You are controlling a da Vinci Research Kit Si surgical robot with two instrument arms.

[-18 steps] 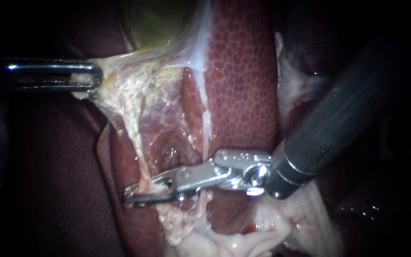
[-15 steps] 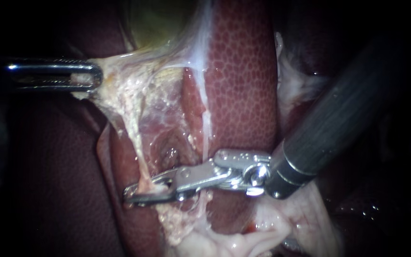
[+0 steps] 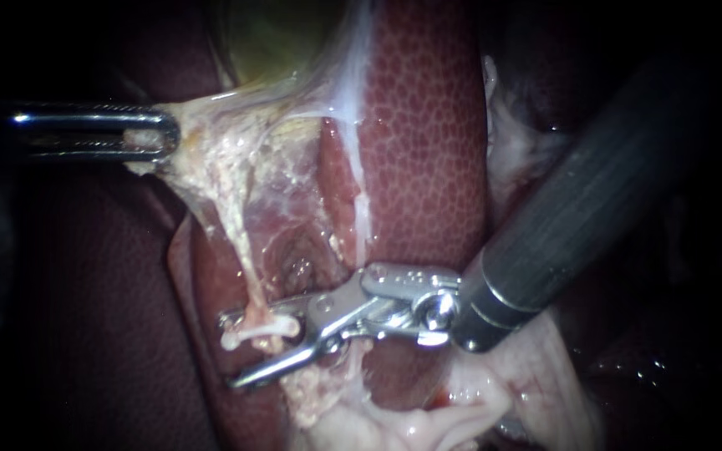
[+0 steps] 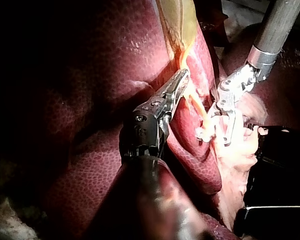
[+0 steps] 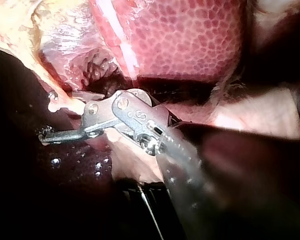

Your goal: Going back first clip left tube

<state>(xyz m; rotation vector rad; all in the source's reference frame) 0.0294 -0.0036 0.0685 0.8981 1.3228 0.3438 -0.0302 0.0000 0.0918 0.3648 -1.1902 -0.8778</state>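
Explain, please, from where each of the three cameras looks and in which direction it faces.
Endoscope view: close in, facing the liver; left instrument enters from the left, shut on pale tissue; right instrument from the right, jaws open by the clip.
Left wrist view: on the left arm, looking along its own shaft to its jaws; the right instrument lies beyond.
Right wrist view: on the right arm, looking along its own shaft to its open jaws.
Shared: all three show the right instrument and the clip.
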